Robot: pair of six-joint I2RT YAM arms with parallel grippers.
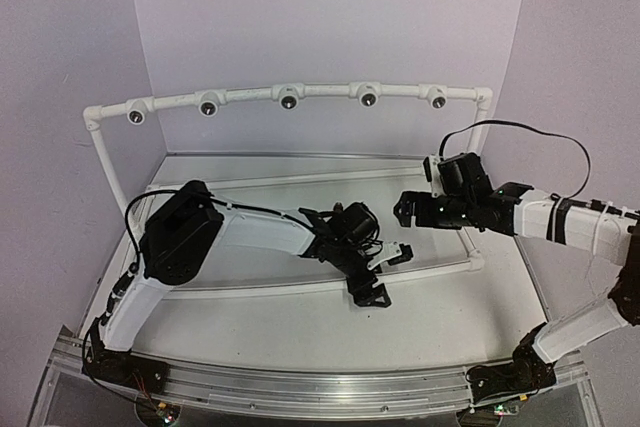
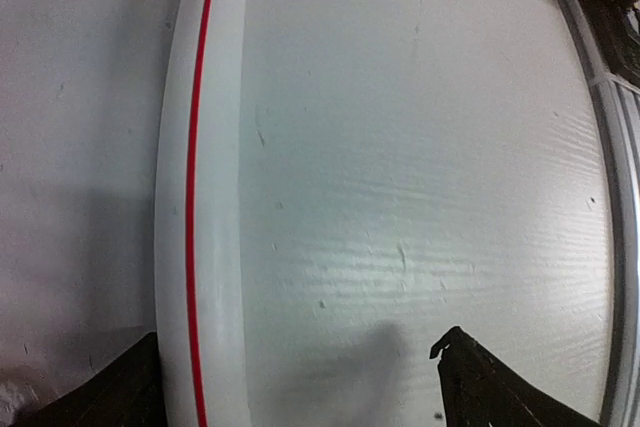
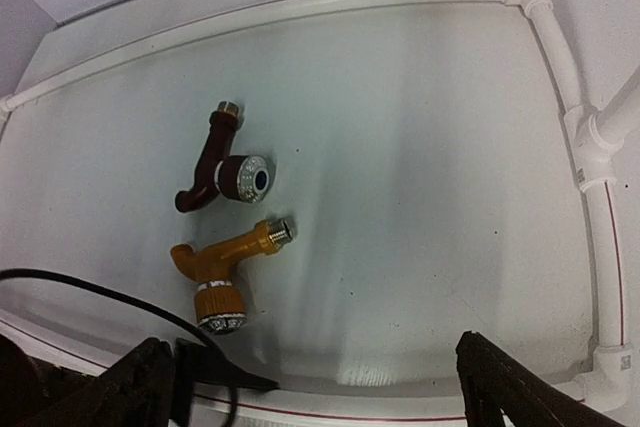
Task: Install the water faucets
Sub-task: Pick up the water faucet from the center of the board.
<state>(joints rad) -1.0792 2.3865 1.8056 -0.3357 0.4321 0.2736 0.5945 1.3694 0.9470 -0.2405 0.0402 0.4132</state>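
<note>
The dark reddish-brown faucet [image 3: 213, 169] and the yellow-orange faucet [image 3: 222, 265] with a silvery end lie side by side on the white table, seen only in the right wrist view. In the top view they are hidden behind the left arm. My right gripper [image 3: 310, 372] is open and empty, held above the table to the right of both faucets; it also shows in the top view [image 1: 403, 210]. My left gripper [image 2: 295, 352] is open and empty, low over the front white pipe [image 2: 200, 197] with a red line; it also shows in the top view [image 1: 370, 290].
A white pipe frame rings the table. Its raised back pipe [image 1: 250, 97] carries several round sockets with dark holes [image 1: 289, 100]. A side pipe with joints [image 3: 590, 147] runs on the right. A black cable [image 3: 90, 292] crosses near the yellow-orange faucet.
</note>
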